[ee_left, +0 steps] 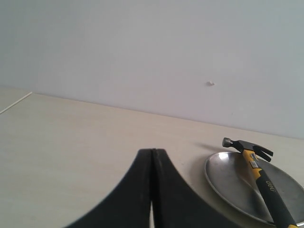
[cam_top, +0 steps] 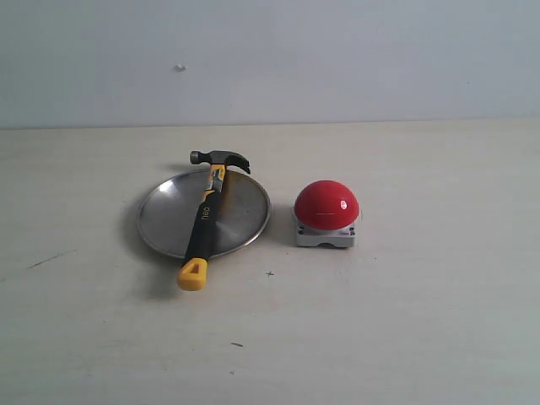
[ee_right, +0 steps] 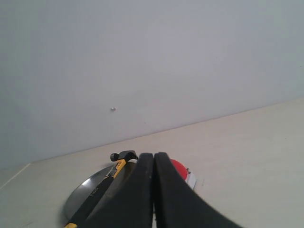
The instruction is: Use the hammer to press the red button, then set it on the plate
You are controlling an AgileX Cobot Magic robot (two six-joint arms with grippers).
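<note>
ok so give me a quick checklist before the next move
1. Hammer on the plate: ok, it lies across it, with the head past the far rim and the yellow loop past the near rim.
2. Red button clear of the plate: ok, it stands apart beside it.
3. Left gripper free: ok, shut on nothing.
4. Right gripper free: ok, shut on nothing.
5. Button pressed: cannot tell.

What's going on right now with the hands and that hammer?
Left hand shut, empty; right hand shut, empty. Hammer lying across the plate, no hand on it. Red button beside the plate, nothing in the way.
</note>
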